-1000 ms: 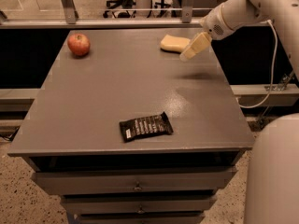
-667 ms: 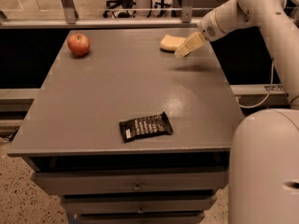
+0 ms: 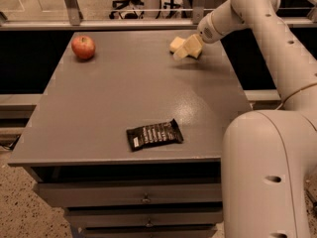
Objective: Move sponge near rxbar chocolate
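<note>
The sponge (image 3: 175,44), a pale yellow block, lies at the far right of the grey table (image 3: 124,93); only its left end and lower right corner show. My gripper (image 3: 188,49) has come in from the right and sits over the sponge's right part, still a little above the table top. The rxbar chocolate (image 3: 154,134), a flat black wrapper with white lettering, lies near the table's front edge, far from the sponge and well in front of it.
A red apple (image 3: 83,47) stands at the far left of the table. Drawers (image 3: 143,198) sit under the table top. My white arm and body (image 3: 267,172) fill the right side. A metal rail (image 3: 99,24) runs behind the table.
My gripper has moved left from beside the sponge to over its right part. The sponge is where it was. The bar and apple have not moved.
</note>
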{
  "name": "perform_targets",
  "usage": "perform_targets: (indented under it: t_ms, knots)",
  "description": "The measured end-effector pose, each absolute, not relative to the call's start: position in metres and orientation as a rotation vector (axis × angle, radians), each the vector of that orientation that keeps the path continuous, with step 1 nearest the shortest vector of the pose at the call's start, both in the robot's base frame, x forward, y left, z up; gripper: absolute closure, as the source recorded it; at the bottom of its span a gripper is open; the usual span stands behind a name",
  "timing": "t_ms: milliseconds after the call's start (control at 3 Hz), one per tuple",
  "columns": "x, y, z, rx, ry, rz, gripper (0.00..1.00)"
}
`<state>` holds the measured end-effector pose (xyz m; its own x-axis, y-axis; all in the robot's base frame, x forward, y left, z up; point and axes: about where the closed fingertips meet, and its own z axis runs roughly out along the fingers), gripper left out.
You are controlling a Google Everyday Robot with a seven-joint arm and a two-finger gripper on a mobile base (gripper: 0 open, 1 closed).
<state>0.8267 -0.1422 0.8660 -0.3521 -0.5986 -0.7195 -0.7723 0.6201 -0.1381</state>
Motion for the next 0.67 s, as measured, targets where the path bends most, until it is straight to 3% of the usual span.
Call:
perform_targets:
  t_ms: [333,667]
  knots:
    - [0.8339,-0.1368,0.8529,-1.049,2.137,0.277,0.16]
    - [0.837,-0.1374,0.8452,-1.026,2.181,0.266,0.4]
